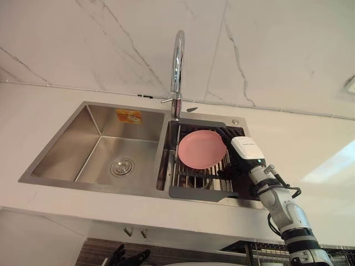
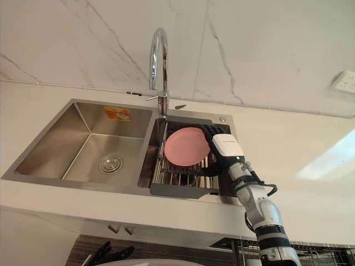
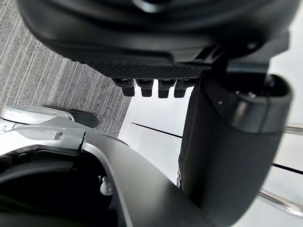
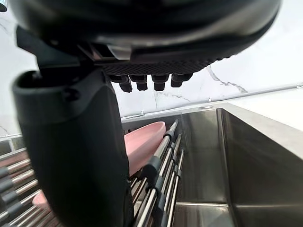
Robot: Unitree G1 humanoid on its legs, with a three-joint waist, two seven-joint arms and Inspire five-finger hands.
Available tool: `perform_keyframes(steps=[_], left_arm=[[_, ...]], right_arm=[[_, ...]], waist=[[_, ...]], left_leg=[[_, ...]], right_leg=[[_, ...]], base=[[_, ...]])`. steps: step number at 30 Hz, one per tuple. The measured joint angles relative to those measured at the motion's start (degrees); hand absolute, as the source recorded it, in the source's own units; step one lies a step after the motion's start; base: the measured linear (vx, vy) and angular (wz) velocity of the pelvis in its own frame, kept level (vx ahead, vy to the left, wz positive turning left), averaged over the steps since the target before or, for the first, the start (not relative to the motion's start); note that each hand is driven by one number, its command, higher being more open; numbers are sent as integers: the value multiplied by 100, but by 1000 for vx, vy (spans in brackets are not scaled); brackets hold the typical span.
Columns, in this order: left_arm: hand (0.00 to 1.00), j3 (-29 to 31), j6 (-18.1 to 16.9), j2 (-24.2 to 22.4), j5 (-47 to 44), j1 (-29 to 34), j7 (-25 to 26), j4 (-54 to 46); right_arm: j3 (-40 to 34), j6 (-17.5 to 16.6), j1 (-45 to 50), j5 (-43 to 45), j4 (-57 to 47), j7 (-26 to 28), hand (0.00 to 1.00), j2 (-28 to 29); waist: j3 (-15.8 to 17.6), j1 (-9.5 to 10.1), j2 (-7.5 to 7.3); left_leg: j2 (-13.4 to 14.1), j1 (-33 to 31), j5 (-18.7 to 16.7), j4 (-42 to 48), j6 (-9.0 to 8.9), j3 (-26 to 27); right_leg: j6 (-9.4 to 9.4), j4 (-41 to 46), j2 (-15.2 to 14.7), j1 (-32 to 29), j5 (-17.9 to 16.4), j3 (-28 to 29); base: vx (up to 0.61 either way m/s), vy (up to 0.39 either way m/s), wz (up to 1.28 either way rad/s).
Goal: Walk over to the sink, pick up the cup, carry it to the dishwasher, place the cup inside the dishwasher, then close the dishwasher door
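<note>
In the right basin of the sink, a slatted rack spans the opening and a pink dish lies on it, tilted, with its far rim raised. The right robot hand reaches in over the rack at the dish's right side. Its fingers are loosely extended and its thumb stands out in front of the dish, grasping nothing. Whether the thumb touches the dish cannot be told. Whether a cup sits under the rack, or whether the pink piece is the cup itself, cannot be told.

The left basin holds a round drain, and an orange sticker is on its back wall. A curved chrome tap rises from the sink's rear edge between the two basins. The white bench runs around the sink, against a marbled wall.

The left robot hand hangs low below the bench's front edge, fingers relaxed and spread, released.
</note>
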Motion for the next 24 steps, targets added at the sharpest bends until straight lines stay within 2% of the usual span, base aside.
perform_keyframes(steps=[8,18,19,24], left_arm=[[100,1,0,-13,-2,62,-74,-92],[100,-1,0,-52,-2,69,-124,-123],[100,-1,0,-52,-2,69,-125,-123],[100,-3,8,-51,-2,69,-143,-127]], right_arm=[[0,-28,-19,-124,41,-403,100,0],[16,-230,-32,-169,83,-378,100,0],[20,-238,-32,-169,94,-365,0,0],[157,-313,-33,-162,297,-237,0,0]], waist=[[9,11,10],[52,22,77],[53,22,77],[54,35,78]], left_leg=[[-18,-19,5,0,7,-57],[-24,-23,19,-25,24,-108],[-24,-23,19,-25,24,-109],[-33,-14,22,-25,26,-138]], right_leg=[[7,-20,-16,21,5,-52],[8,-20,-12,44,4,-109],[8,-22,-12,46,4,-110],[9,-31,-10,76,4,-141]], base=[[-9,-2,3],[-16,-5,1],[0,0,0],[-13,-5,2]])
